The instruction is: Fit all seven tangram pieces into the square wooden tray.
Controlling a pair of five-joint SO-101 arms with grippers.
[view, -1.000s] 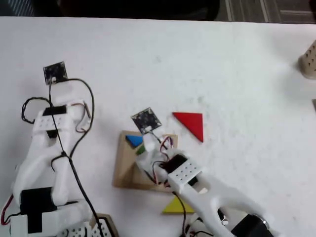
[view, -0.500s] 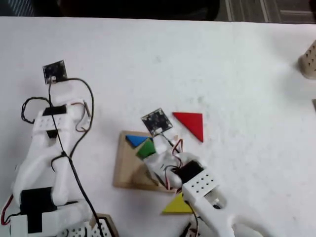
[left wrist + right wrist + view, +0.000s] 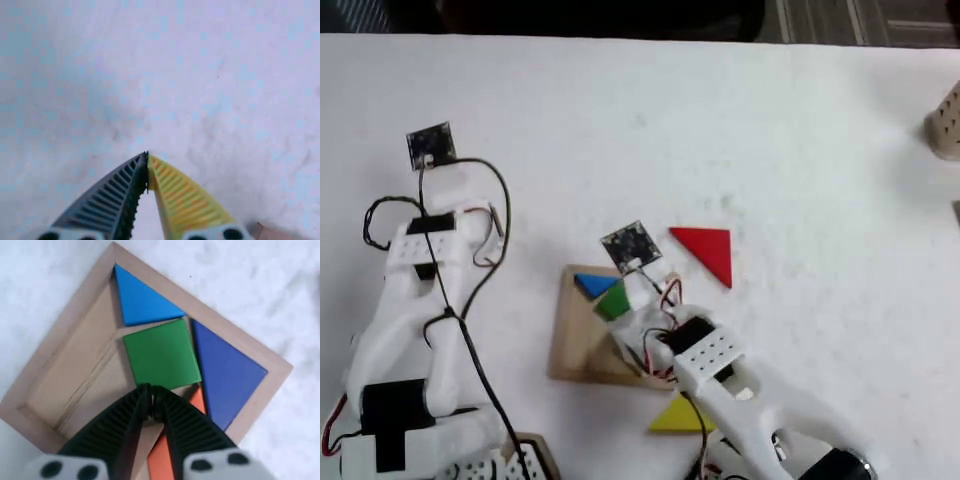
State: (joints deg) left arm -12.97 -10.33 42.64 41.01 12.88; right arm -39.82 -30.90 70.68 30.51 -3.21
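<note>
Hovering over the wooden tray (image 3: 69,320), right gripper (image 3: 151,391) is closed and empty, tips at an edge of the green square (image 3: 160,355); light blue triangle (image 3: 140,300), dark blue triangle (image 3: 225,370) and orange piece (image 3: 161,456) also seated in the tray. Red triangle (image 3: 705,250) lies on the surface (image 3: 770,130) just far-right of the tray, yellow triangle (image 3: 675,417) just near it. Left gripper (image 3: 147,156) closed, empty, over bare surface at left.

Tray (image 3: 62,330): bare pale wood, matt, grain lines visible.
Green square (image 3: 159,352): smooth, even coat, probably painted wood.
Red triangle (image 3: 708,250): smooth, slight sheen.
Table cover (image 3: 200,75): matt, faintly rough.
Left gripper (image 3: 147,155): ribbed matt plastic.
Right gripper (image 3: 151,389): ribbed matt plastic.
</note>
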